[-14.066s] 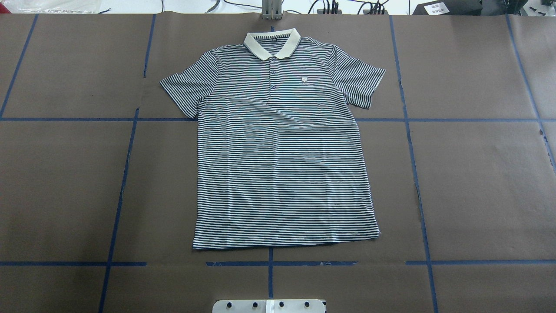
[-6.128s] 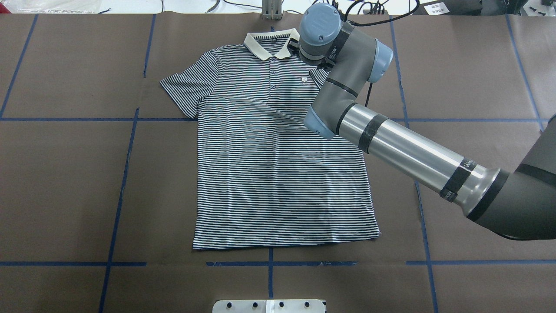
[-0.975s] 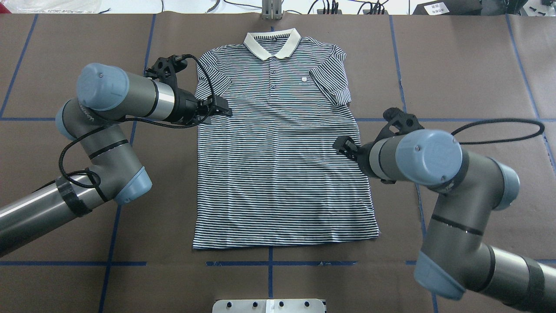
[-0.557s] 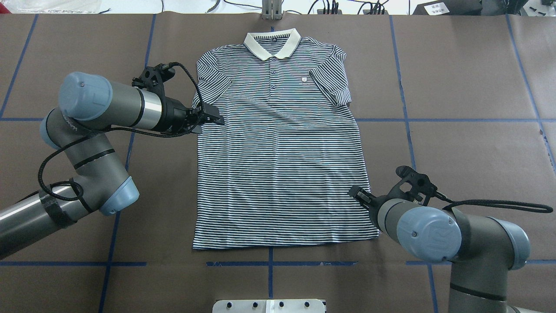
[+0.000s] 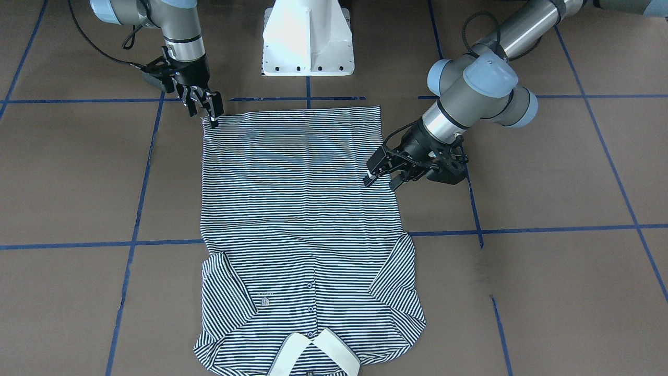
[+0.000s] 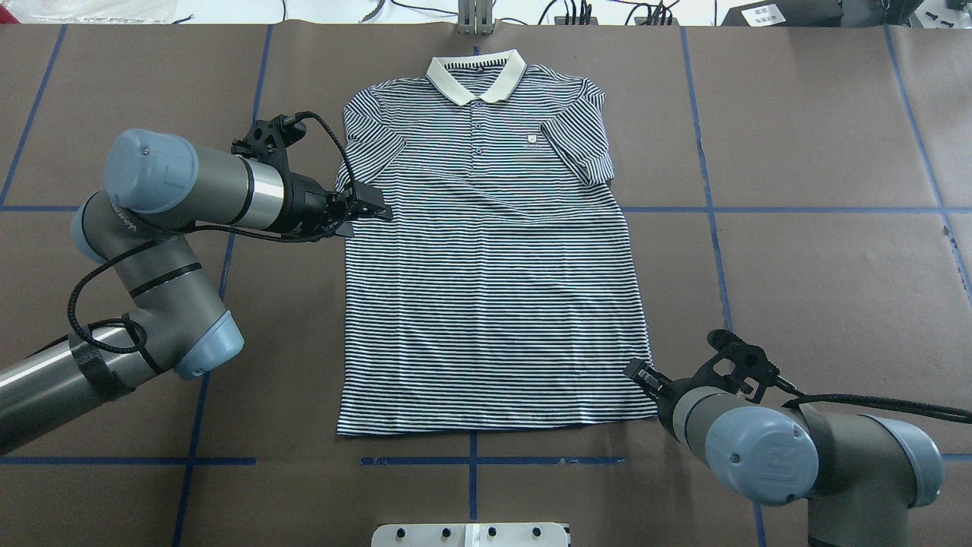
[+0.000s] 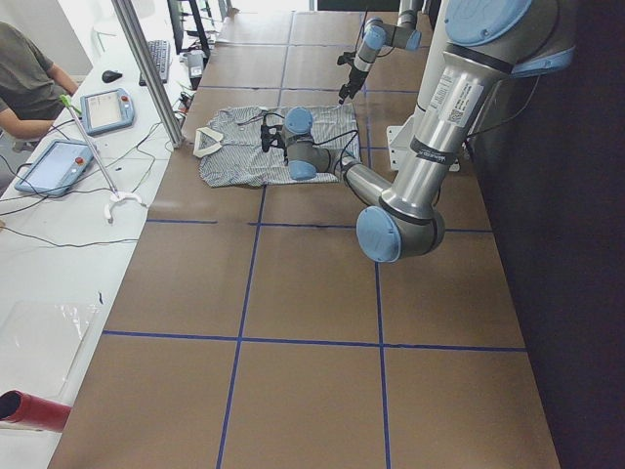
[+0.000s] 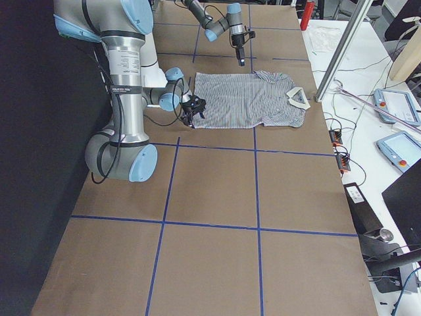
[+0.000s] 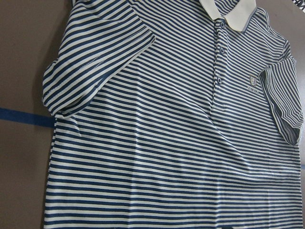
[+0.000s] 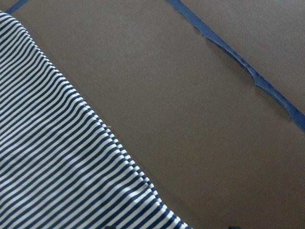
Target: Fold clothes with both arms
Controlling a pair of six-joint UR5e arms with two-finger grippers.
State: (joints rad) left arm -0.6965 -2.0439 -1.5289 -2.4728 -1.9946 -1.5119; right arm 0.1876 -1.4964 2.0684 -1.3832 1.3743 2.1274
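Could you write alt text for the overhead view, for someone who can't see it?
A striped polo shirt lies flat on a brown table, both sleeves folded inward. The left arm has its fingers at the shirt's left edge below the sleeve; the right arm reaches the near right corner.

- a striped polo shirt (image 10: 52,162), navy and white, fills the lower-left part of the view.
- its edge runs on a slant from the upper left down to the bottom middle, slightly wavy.
- the brown table surface (image 10: 181,109) takes up the remainder.
- a strip of blue tape (image 10: 238,64) crosses the upper right corner, its edge ragged in places.
- a second bit of tape (image 10: 16,5) shows at the top left.
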